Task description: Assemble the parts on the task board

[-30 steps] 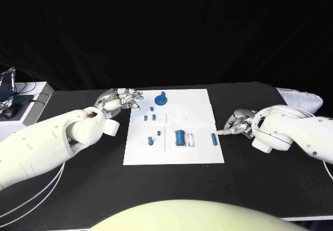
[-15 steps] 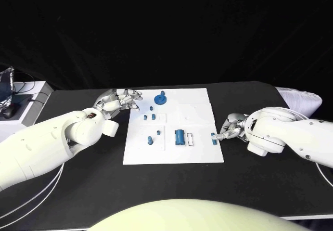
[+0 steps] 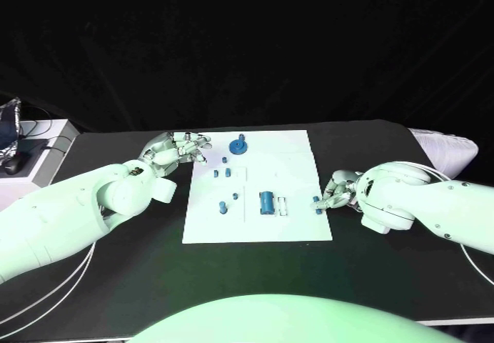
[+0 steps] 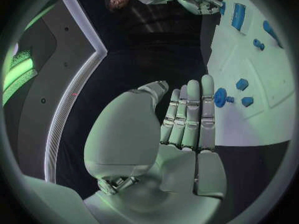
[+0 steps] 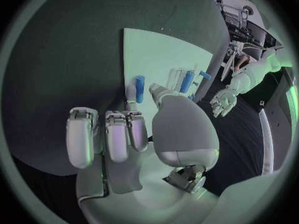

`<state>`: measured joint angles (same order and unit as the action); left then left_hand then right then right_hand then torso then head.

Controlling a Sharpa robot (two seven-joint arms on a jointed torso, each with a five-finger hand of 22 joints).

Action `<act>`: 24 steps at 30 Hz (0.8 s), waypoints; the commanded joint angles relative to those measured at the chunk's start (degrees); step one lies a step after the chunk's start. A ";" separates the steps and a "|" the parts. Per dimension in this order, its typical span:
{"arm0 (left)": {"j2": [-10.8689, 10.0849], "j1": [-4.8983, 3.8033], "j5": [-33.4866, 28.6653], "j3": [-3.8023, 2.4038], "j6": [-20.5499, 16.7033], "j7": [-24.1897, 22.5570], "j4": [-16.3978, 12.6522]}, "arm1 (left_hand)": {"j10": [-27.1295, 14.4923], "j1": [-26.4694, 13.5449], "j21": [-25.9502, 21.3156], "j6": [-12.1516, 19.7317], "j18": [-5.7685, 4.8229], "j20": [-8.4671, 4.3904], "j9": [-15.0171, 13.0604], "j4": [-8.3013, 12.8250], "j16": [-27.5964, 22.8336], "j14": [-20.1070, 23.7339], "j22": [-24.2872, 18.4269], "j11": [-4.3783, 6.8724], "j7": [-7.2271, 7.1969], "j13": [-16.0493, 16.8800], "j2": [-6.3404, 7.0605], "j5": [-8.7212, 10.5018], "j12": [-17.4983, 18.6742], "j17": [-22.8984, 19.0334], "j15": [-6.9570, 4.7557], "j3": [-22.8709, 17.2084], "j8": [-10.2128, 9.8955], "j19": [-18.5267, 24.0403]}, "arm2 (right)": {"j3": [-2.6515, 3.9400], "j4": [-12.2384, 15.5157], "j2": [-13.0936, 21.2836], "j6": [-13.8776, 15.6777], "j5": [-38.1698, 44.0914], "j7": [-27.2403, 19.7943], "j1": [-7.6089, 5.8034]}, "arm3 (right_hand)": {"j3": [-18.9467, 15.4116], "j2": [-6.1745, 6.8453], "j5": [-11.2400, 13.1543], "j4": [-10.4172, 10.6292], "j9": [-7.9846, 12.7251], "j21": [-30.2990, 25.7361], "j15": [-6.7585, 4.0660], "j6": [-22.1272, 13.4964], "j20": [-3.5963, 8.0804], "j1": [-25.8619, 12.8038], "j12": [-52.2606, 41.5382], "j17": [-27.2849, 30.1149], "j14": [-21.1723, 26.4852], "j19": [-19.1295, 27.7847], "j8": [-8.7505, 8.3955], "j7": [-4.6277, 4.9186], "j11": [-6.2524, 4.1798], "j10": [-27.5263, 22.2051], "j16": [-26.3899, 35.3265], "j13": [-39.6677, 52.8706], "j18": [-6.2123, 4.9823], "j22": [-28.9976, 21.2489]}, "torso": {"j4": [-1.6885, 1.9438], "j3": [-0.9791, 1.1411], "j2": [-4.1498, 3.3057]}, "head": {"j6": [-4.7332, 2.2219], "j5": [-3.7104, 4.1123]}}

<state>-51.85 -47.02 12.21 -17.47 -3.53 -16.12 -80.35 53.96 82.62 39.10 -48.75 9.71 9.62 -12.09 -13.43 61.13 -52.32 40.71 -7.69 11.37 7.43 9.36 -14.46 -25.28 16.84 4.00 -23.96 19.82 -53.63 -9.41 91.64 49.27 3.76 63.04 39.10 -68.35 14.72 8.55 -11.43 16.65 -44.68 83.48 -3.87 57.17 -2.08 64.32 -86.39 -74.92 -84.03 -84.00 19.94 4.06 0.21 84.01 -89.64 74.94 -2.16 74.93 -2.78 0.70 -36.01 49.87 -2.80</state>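
Risk — right hand (image 3: 335,191) fingertips may knock small blue peg (image 3: 317,206) off task board (image 3: 293,153) edge | right: fingers curled, empty | left hand (image 3: 177,148): fingers extended, empty

- We see a dim scene with a black backdrop; the task board (image 3: 258,187) is the brightest surface, evenly lit from above.
- We note soft sheen on both white arms.
- Both wrist views bend straight edges strongly toward their circular rims.
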 commanded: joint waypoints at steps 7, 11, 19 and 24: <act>-0.04 0.07 -0.55 -0.05 1.12 -0.25 -0.17 | -0.01 -0.38 -0.30 0.35 0.72 0.03 0.09 -0.16 -0.21 0.09 -0.03 -0.16 -0.03 -0.09 -0.01 0.13 -0.21 0.06 0.20 -0.32 -0.21 0.30 | -0.14 -1.01 -1.59 0.68 7.07 0.72 0.94 | 0.89 0.54 0.01 -0.72 -0.48 0.07 -0.21 -0.13 0.15 3.06 0.13 -14.82 -5.91 -4.90 0.39 -0.25 -0.61 3.57 -0.24 12.26 1.02 13.56 | -0.04 0.06 -0.05 | 0.13 -0.27; -0.06 0.08 -0.55 -0.05 1.13 -0.23 -0.18 | -0.01 -0.38 -0.30 0.35 0.72 0.03 0.09 -0.16 -0.21 0.09 -0.03 -0.16 -0.03 -0.09 -0.01 0.13 -0.21 0.06 0.20 -0.32 -0.21 0.30 | -0.24 -1.22 -1.98 -0.01 8.35 0.75 1.22 | 2.28 1.20 -0.12 -1.88 -0.68 0.04 -0.26 -0.50 0.23 6.27 0.27 -14.82 -5.91 -4.89 0.23 -0.26 -0.64 3.48 -0.24 12.19 1.02 13.55 | -0.03 0.03 0.00 | 0.13 -0.24; -0.11 0.09 -0.56 -0.05 1.13 -0.11 -0.20 | -0.02 -0.38 -0.32 0.29 0.72 0.03 0.08 -0.14 -0.22 0.09 -0.05 -0.16 -0.04 -0.09 -0.06 0.12 -0.21 0.07 0.19 -0.36 -0.16 0.29 | -0.40 -1.57 -2.43 -0.37 9.28 0.61 1.69 | 7.99 1.85 -0.43 -4.96 0.25 0.25 -0.07 -0.74 0.14 12.26 0.39 -14.92 -5.93 -4.90 -1.42 0.10 -0.38 3.38 -0.29 12.19 1.06 13.60 | -0.02 0.03 0.00 | 0.13 -0.26; -0.16 0.09 -0.56 -0.05 1.10 -0.01 -0.21 | -0.03 -0.35 -0.34 0.28 0.73 0.03 0.08 -0.10 -0.22 0.10 -0.05 -0.15 -0.05 -0.09 -0.10 0.10 -0.22 0.08 0.18 -0.41 -0.14 0.29 | -0.42 -1.53 -2.52 -0.35 8.26 0.38 1.83 | 13.45 2.57 -6.86 -7.85 0.91 0.29 0.27 -0.52 -0.11 13.06 0.45 -14.99 -5.94 -4.90 -2.79 0.63 0.02 3.33 -0.32 12.21 1.07 13.61 | -0.02 0.00 -0.01 | 0.13 -0.29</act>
<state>-52.04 -46.96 12.03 -17.47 -3.37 -15.96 -80.38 53.96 82.62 39.10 -48.75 9.71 9.62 -12.10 -13.60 61.13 -52.32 40.71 -7.68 11.38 7.43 9.36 -14.46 -25.28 16.83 4.00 -24.12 19.82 -53.63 -9.33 90.58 46.76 4.59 70.73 39.14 -67.23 22.55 11.94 -17.46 14.03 -45.65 83.66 -3.87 56.41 -2.08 76.79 -86.17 -74.92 -84.03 -84.00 20.03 4.61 -0.20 84.02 -89.64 74.92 -2.16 74.91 -2.81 0.72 -36.00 50.01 -3.05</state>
